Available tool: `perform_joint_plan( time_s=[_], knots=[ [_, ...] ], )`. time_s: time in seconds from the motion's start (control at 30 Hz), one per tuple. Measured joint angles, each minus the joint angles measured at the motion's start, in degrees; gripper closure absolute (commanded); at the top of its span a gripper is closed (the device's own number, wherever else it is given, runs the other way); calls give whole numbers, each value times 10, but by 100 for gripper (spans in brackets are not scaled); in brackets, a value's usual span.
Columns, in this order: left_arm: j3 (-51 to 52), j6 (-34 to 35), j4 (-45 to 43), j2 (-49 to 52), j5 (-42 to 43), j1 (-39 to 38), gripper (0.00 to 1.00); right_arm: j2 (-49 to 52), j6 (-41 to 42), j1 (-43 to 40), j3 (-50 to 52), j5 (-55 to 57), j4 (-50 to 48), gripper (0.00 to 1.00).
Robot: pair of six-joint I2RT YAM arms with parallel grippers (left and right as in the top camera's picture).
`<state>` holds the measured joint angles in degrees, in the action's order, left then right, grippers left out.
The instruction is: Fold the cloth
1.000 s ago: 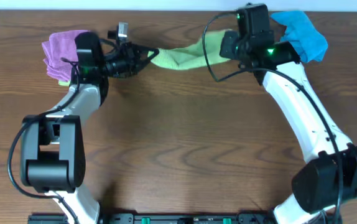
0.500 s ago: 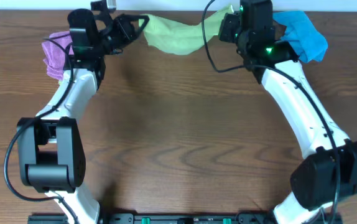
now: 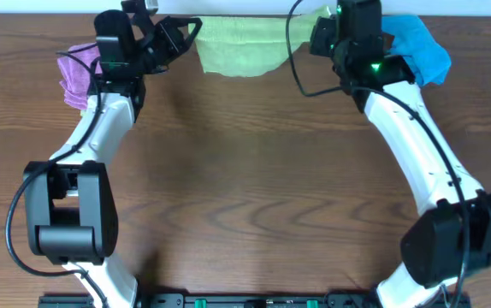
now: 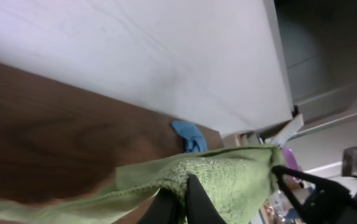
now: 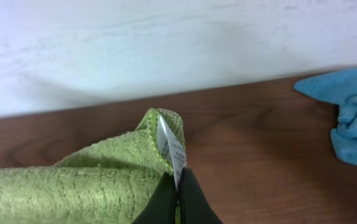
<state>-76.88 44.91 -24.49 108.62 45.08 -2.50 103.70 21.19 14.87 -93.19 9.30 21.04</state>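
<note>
Purple cloth (image 3: 73, 75): it lies bunched at the far left of the table (image 3: 245, 188), beside the left arm. It is not part of this task.

Left gripper (image 3: 192, 29): it is clenched on the left end of the cloth (image 3: 241, 53). The left wrist view shows the fingers (image 4: 194, 196) pinching a bunched fold of the green pile.

The lime-green microfibre cloth is stretched between the two grippers along the far table edge, by the white wall. Its long axis runs left to right. The held upper hem is nearly straight and the free lower hem sags towards you. You cannot tell whether that hem touches the wood.

Right gripper (image 3: 321, 36): it is clamped on the right corner of the cloth. The right wrist view shows the corner nipped between the fingertips, with a white care tag (image 5: 170, 146) standing up from the hem. The print on the tag is too small to read. No other brand or writing shows.

Blue cloth (image 3: 417, 47): it lies bunched just right of the right gripper, apart from the green cloth.

Judgement: each arm holds its own end, so neither is nearer. The open table lies on the near side of the held hem, so lay the cloth out in that direction.
</note>
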Motion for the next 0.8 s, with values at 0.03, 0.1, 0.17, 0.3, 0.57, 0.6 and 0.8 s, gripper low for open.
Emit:
perform_joint_plan(
  time_s=[0.03,0.1,0.17,0.3,0.57,0.6,0.8],
  knots=[
    [0,-2,0,0,-4,-2,94,0,0,-1,0,0,-4,99],
    [0,-5,0,0,-12,-6,94,2,0,-3,0,0,-14,99],
    [0,-9,1,0,-23,-10,94,5,0,-4,0,-1,-18,99],
    [0,-16,1,0,-31,-15,94,16,0,-5,0,0,-9,99],
    [-8,-27,31,0,49,5,94,12,0,-2,0,-8,97,99],
    [-9,-33,40,0,64,10,94,10,0,0,0,-10,117,99],
    [-14,-104,170,1,150,45,94,2,0,7,0,-17,246,99]
  ],
)
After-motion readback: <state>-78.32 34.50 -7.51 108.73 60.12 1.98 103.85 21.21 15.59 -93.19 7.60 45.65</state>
